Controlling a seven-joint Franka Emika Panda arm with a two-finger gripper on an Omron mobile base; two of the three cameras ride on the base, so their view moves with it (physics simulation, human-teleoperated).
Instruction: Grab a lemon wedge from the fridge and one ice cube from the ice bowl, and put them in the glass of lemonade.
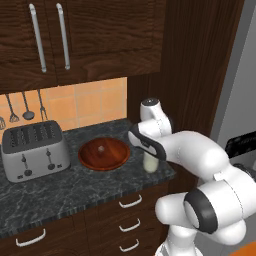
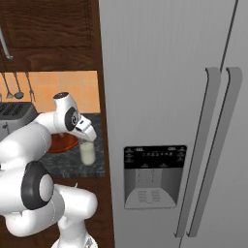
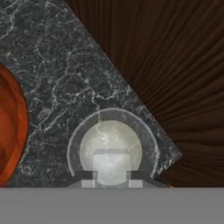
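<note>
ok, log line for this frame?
step: ice cube to glass | fingers: closed on ice cube | position: over glass of lemonade | ice bowl: beside glass | fridge: doors shut

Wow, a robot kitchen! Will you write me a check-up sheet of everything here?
Surface: dark marbled counter, dry-looking.
Job's things: glass of lemonade at the counter's corner beside the ice bowl; ice cube right above the glass; fridge doors closed.
Clutter: silver toaster; hanging utensils.
Pincer: pincer over the glass, cube between its tips; clamped or letting go, cannot tell.
Cables: nothing seen.
Surroundings: dark wood cabinets, orange tiles.
</note>
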